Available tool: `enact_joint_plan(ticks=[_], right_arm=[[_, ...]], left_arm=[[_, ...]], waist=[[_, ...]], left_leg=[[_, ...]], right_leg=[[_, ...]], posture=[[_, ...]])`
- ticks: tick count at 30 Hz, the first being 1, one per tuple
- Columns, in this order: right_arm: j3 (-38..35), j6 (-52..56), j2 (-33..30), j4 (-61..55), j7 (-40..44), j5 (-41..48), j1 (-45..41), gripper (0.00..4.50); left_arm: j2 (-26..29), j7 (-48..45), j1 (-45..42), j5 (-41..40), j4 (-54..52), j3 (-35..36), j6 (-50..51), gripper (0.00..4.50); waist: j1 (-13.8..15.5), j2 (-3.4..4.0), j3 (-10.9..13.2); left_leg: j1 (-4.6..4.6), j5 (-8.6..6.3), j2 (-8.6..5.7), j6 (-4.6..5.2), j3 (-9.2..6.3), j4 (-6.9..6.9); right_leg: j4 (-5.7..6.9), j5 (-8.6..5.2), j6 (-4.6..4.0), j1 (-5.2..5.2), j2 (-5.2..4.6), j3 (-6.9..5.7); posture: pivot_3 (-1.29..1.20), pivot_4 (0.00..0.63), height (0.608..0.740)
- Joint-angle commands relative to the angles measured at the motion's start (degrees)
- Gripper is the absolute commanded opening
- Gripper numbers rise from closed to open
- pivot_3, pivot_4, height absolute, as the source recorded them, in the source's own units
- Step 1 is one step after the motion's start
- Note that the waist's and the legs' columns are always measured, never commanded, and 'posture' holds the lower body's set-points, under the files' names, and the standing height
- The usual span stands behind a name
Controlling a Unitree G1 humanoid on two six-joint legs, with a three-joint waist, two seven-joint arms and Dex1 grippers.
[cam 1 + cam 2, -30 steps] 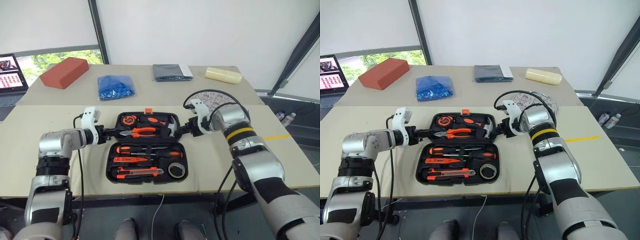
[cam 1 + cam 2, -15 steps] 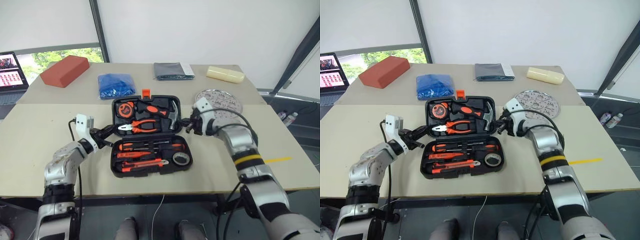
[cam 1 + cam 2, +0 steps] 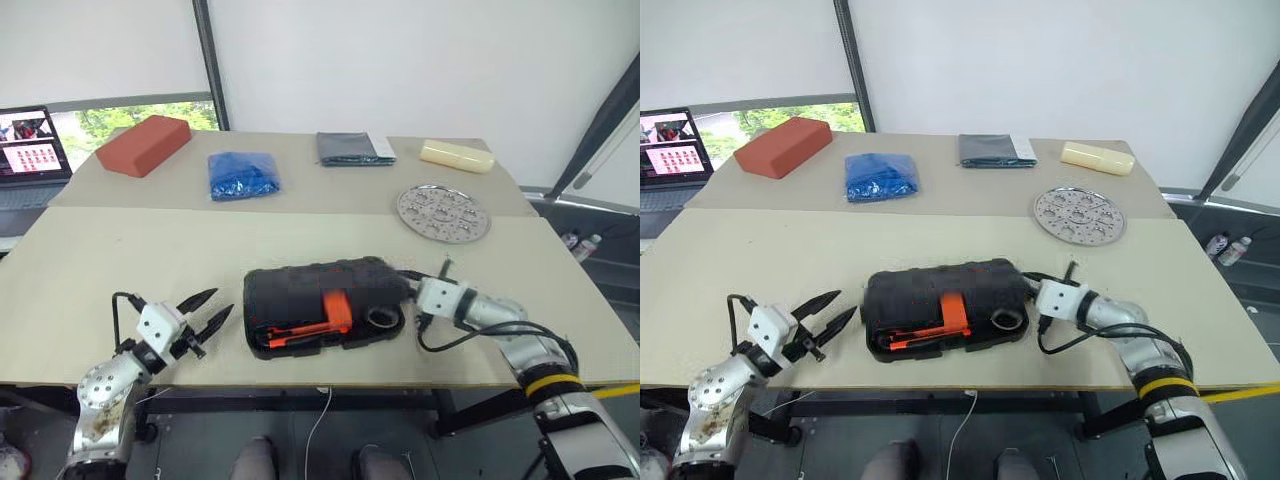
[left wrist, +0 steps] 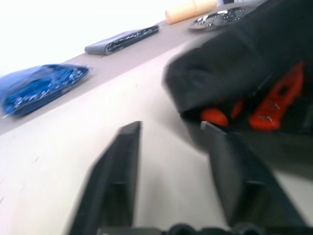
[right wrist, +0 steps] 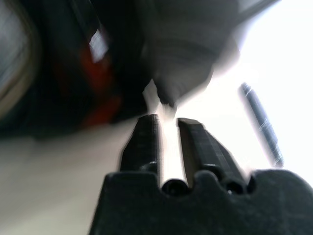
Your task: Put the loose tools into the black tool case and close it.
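Left gripper: fingers spread wide, empty, just beside the case's left end. Right gripper: fingers a narrow gap apart, holding nothing, at the case's right end. Between them, near the front edge of the table, the black tool case, lid folded down but gaping, orange latch unfastened, orange-handled tools and tape roll visible in the gap. Probably rigid, fairly heavy, smooth plastic; best pressed on the lid's front edge beside the latch.
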Motion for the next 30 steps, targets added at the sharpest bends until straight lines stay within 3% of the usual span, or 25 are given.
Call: enact_joint_plan(ticks=[1, 2, 3, 6, 10, 12, 17, 23, 27, 30], right_arm=[[-3.24, -1.68, -2.43, -1.65, 1.40, 4.41, 0.50, 2.66], [-3.98, -0.76, -3.15, -2.79, 3.68, 7.18, 1.60, 2.71], [-4.63, 0.78, -3.81, -4.22, 6.12, 10.06, 2.81, 2.71], [-6.75, 10.54, -6.77, -13.30, 16.40, 22.05, 9.32, 2.03], [-6.97, 25.77, -11.73, -30.35, 24.80, 31.69, 19.32, 0.42], [-6.12, 31.91, -13.38, -37.03, 26.65, 33.24, 22.67, 0.00], [-2.20, 44.51, -12.06, -47.73, 26.40, 33.00, 23.10, 0.00], [1.83, 49.46, -7.20, -47.64, 24.62, 27.58, 17.70, 0.00], [4.02, 47.89, -3.54, -41.13, 23.64, 22.56, 11.14, 0.00], [4.44, 44.81, -1.12, -35.44, 22.75, 19.44, 7.23, 0.00]], left_arm=[[2.95, 1.01, 0.66, -2.35, -0.30, 4.08, 1.18, 3.85], [3.37, 1.23, 0.26, -3.69, 0.00, 4.83, 2.70, 4.15], [3.74, 1.08, -0.26, -4.99, 0.05, 5.14, 4.34, 4.15], [4.76, 0.54, -4.84, -7.35, 0.36, 3.75, 10.60, 4.21], [5.48, -1.43, -18.09, -4.42, 6.84, -2.48, 17.27, 2.62], [5.81, -3.72, -24.06, -2.46, 12.36, -5.54, 18.69, 2.00], [5.76, -13.16, -38.75, 1.55, 30.02, -12.01, 18.30, 0.09], [6.30, -22.84, -45.21, 6.34, 42.00, -17.65, 16.50, 0.03], [6.35, -27.61, -43.98, 5.46, 41.50, -17.72, 18.56, 0.03], [6.05, -25.55, -42.13, 3.05, 39.11, -14.93, 24.13, 0.03]], waist=[[-0.48, 0.00, 0.00], [-0.57, 0.00, 0.00], [-0.57, 0.00, 0.00], [0.06, 0.00, 0.00], [0.82, 0.00, 0.00], [0.76, -0.02, -0.02], [-0.35, -0.10, -0.02], [-0.87, -0.14, 0.01], [-0.89, -0.19, 0.04], [-0.90, -0.19, 0.04]], left_leg=[[0.01, 0.02, 0.00, 0.04, 0.00, 0.00], [0.06, 0.05, 0.00, 0.07, -0.01, -0.01], [0.09, 0.06, 0.00, 0.08, -0.02, -0.02], [0.20, 0.17, 0.00, 0.27, -0.03, -0.03], [0.33, 0.16, -0.05, 0.26, -0.04, -0.03], [0.34, 0.15, -0.08, 0.24, -0.09, 0.02], [0.53, 0.04, -0.08, 0.08, -0.15, 0.03], [0.50, 0.13, -0.08, 0.29, -0.22, -0.07], [0.13, 0.19, -0.08, 0.45, -0.23, -0.05], [-0.01, 0.22, -0.07, 0.48, -0.22, 0.01]], right_leg=[[0.01, 0.02, 0.04, 0.00, 0.00, 0.00], [0.02, 0.01, 0.12, 0.03, 0.02, 0.01], [0.02, 0.01, 0.15, 0.06, 0.02, -0.01], [0.02, -0.05, 0.21, 0.23, 0.01, -0.02], [0.01, -0.09, 0.19, 0.52, -0.02, -0.04], [0.02, -0.18, 0.34, 0.56, 0.01, -0.07], [-0.02, -0.21, 0.38, 0.69, 0.07, -0.06], [-0.01, -0.11, 0.74, 0.64, 0.16, -0.05], [0.05, -0.11, 0.65, 0.28, 0.16, -0.06], [0.11, -0.03, 0.72, 0.06, 0.18, -0.02]], posture=[[0.00, 0.150, 0.740], [0.00, 0.150, 0.740], [0.00, 0.150, 0.740], [0.00, 0.150, 0.740], [0.00, 0.150, 0.740], [0.00, 0.150, 0.740], [0.00, 0.150, 0.740], [0.00, 0.150, 0.740], [0.00, 0.150, 0.740], [0.00, 0.150, 0.740]])
